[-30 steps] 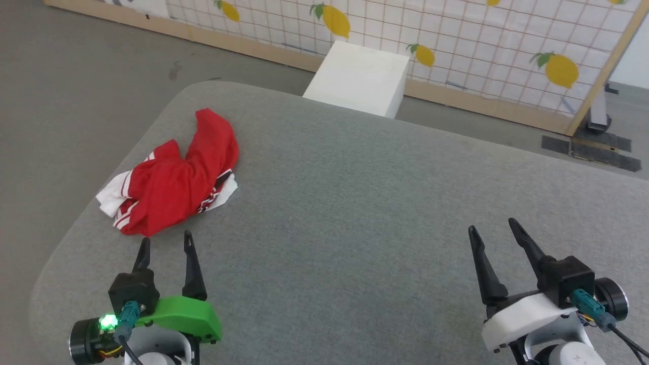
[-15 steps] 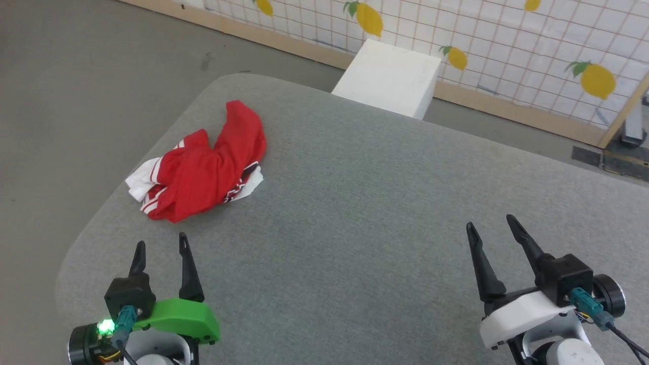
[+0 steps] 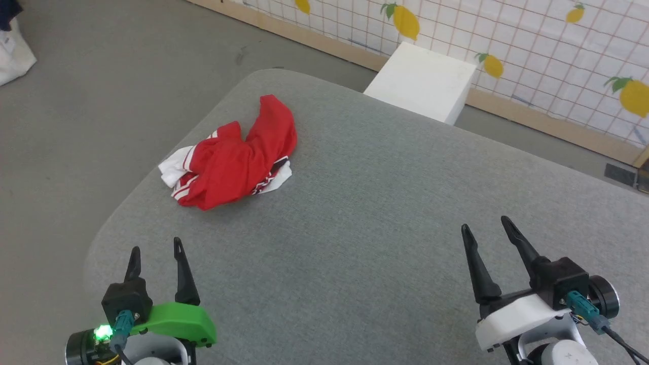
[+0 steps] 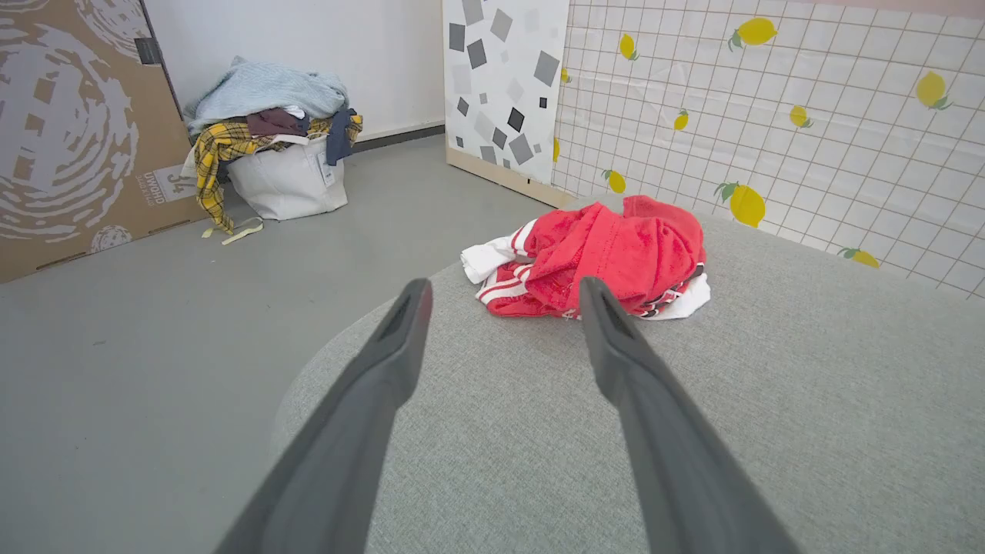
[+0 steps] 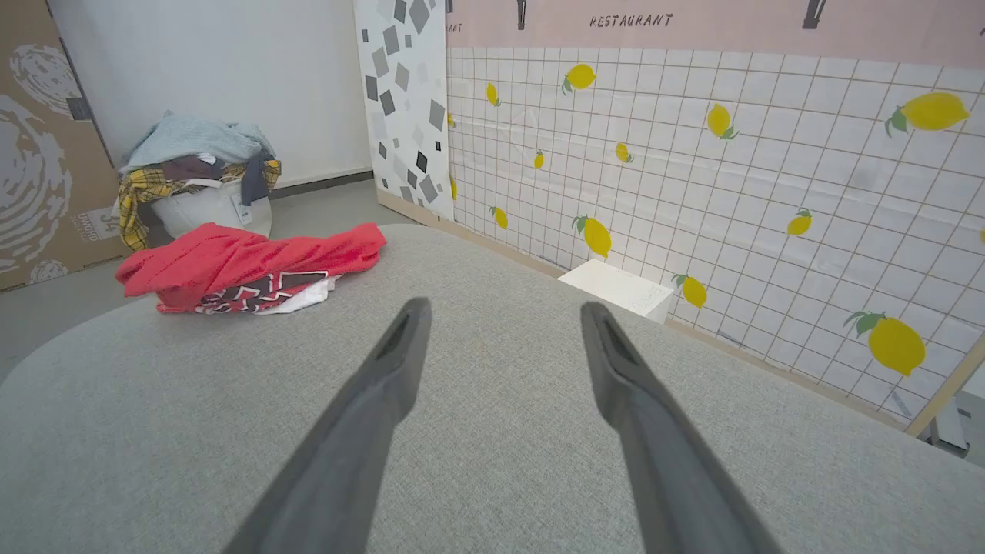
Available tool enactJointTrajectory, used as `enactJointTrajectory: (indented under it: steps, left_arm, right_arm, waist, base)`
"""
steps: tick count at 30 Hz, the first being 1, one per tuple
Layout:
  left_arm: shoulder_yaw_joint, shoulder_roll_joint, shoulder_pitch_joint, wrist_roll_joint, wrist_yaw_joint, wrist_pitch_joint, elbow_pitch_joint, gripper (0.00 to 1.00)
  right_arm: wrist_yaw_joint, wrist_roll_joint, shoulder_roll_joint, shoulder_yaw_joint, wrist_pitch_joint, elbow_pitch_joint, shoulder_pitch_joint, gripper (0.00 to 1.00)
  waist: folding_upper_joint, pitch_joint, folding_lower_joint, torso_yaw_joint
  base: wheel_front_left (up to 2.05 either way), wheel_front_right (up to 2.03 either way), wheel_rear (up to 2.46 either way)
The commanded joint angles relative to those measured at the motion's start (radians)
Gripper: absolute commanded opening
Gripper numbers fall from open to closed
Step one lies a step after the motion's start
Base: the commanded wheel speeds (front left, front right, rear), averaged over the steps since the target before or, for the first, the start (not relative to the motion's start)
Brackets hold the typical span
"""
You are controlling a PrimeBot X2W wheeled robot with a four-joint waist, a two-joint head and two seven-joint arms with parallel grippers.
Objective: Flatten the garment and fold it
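The garment (image 3: 238,159) lies crumpled in a red heap with white panels and striped trim, near the far left corner of the grey table (image 3: 365,213). The left wrist view has the garment (image 4: 608,254) just beyond the fingertips, and in the right wrist view the garment (image 5: 246,265) sits far off to the left. My left gripper (image 3: 154,244) hovers open above the table's near left edge, short of the cloth and empty. My right gripper (image 3: 484,224) stands open and empty at the near right, far from the cloth.
A white box (image 3: 423,81) stands on the floor behind the table, before a lemon-patterned wall (image 3: 532,45). A laundry bag heaped with clothes (image 4: 269,154) and a cardboard panel (image 4: 69,123) stand on the floor to the left. The table's rounded left edge drops to grey floor.
The head camera has turned left, so the whole picture has shifted right. Both grippers keep their open stance and the garment lies as before.
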Motion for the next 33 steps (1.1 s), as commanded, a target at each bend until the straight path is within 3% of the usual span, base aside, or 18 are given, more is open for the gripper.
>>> enactJointTrajectory:
  steps: [1, 11, 18, 26, 33]
  left_arm:
    - [-0.003, 0.006, 0.004, -0.013, 0.011, -0.011, 0.008, 1.0]
    - [0.01, 0.014, -0.032, -0.041, 0.02, -0.031, 0.012, 1.0]
    - [0.004, 0.036, -0.213, -0.092, -0.02, -0.003, 0.103, 1.0]
    - [0.007, 0.068, -0.533, -0.167, -0.078, 0.153, 0.326, 1.0]
    - [0.034, 0.13, -0.713, -0.245, -0.114, 0.401, 0.533, 1.0]
  right_arm:
    - [-0.001, 0.007, 0.001, 0.002, -0.01, 0.006, -0.02, 1.0]
    - [-0.002, 0.008, 0.001, 0.015, -0.02, 0.01, -0.034, 1.0]
    - [-0.002, -0.015, 0.001, 0.023, -0.009, -0.004, -0.059, 1.0]
    - [-0.002, -0.058, 0.001, 0.051, 0.013, -0.027, -0.116, 1.0]
    - [-0.002, -0.07, -0.022, 0.092, 0.033, -0.058, -0.186, 1.0]
  waist:
    - [0.0, -0.001, 0.0, 0.018]
    - [0.0, 0.018, 0.0, 0.05]
    - [0.0, 0.092, 0.0, 0.026]
    - [0.0, 0.229, 0.0, -0.073]
    - [0.0, 0.368, 0.0, -0.199]
  base:
    - [0.0, 0.0, 0.0]
    - [0.0, 0.0, 0.0]
    - [0.0, 0.0, 0.0]
    - [0.0, 0.0, 0.0]
    - [0.0, 0.0, 0.0]
